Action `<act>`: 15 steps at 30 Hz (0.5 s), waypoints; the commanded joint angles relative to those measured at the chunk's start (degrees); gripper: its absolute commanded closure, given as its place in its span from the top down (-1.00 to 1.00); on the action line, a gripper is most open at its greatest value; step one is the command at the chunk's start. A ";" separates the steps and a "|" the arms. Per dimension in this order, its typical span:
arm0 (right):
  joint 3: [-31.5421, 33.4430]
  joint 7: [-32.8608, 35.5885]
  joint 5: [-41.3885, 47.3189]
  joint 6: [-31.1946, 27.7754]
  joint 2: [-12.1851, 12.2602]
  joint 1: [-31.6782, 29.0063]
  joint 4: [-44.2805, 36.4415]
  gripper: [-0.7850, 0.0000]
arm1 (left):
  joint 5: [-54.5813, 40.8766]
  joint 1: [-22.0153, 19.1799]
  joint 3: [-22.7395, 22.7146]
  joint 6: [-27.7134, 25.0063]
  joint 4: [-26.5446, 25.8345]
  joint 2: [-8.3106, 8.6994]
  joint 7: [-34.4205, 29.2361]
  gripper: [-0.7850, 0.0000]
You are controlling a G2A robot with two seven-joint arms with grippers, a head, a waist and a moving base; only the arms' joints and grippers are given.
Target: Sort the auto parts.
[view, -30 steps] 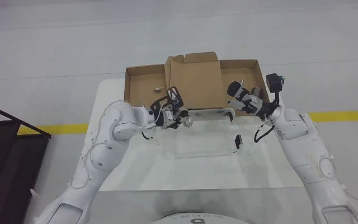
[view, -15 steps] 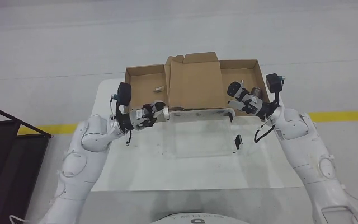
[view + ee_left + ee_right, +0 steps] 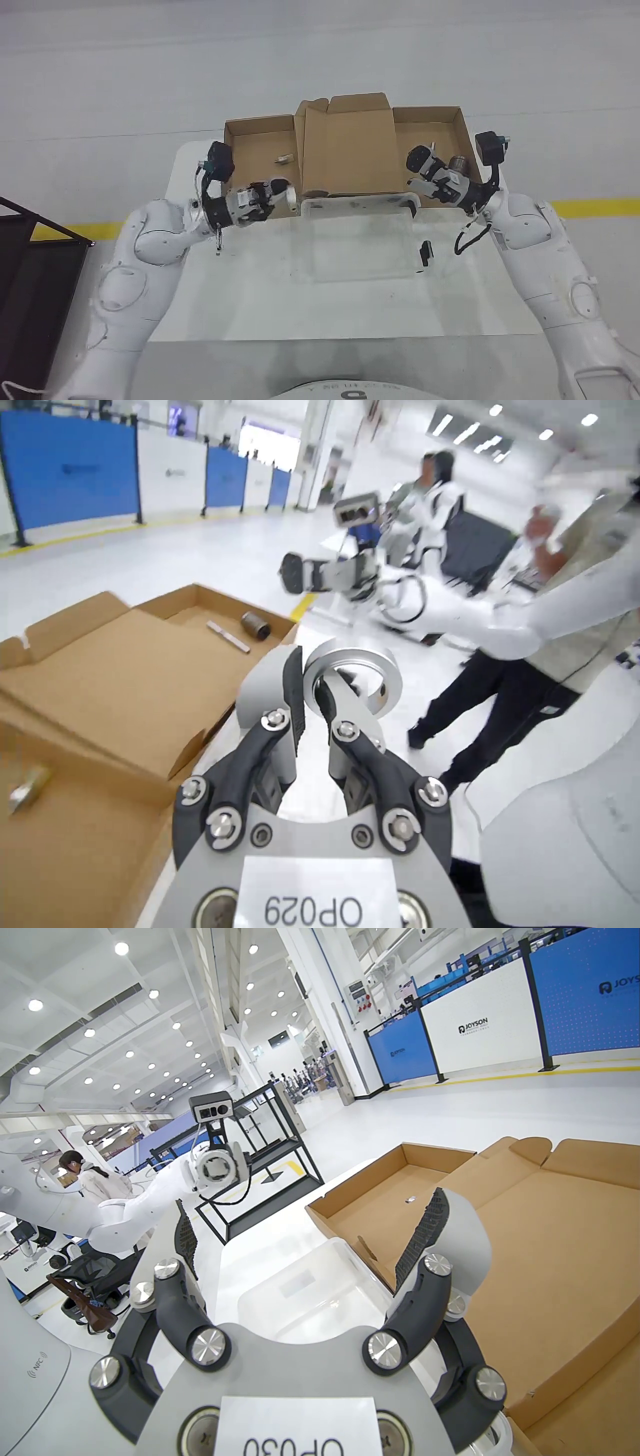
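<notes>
My left gripper (image 3: 310,695) is shut on a silver metal ring (image 3: 352,680), pinching its wall. In the top view this gripper (image 3: 272,194) hangs at the near edge of the cardboard box's left compartment (image 3: 250,150), which holds a small metal piece (image 3: 283,158). My right gripper (image 3: 307,1228) is open with nothing between its fingers; from above it (image 3: 425,172) hovers at the near edge of the right compartment (image 3: 440,130). That compartment holds a dark cylinder (image 3: 255,625) and a flat metal bar (image 3: 227,636).
A clear plastic tray (image 3: 330,262) sits on the white table in front of the box, with a small black part (image 3: 425,252) at its right end. The box's middle section (image 3: 348,145) is covered by a folded flap. A black rack (image 3: 20,270) stands left of the table.
My left gripper has carried the ring leftward from over the tray's far edge to the box's left compartment. The right arm has stayed put.
</notes>
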 commanded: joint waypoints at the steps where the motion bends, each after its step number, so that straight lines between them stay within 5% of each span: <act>1: 0.00 0.00 0.00 0.00 0.00 0.00 0.00 1.00 | 14.85 0.54 0.69 12.46 -4.67 -0.31 1.75 -1.00; 4: 0.00 0.00 0.00 0.00 0.00 0.00 0.00 1.00 | 29.90 1.54 2.33 29.63 -9.74 -0.73 1.98 -1.00; 7: 0.00 0.00 0.00 0.00 0.00 0.00 0.00 1.00 | 37.87 1.43 3.31 41.19 -11.14 -1.09 0.55 -1.00; 15: 0.00 0.00 0.00 0.00 0.00 0.00 0.00 1.00 | 54.95 -1.79 7.80 57.98 -6.88 -2.16 -5.06 -1.00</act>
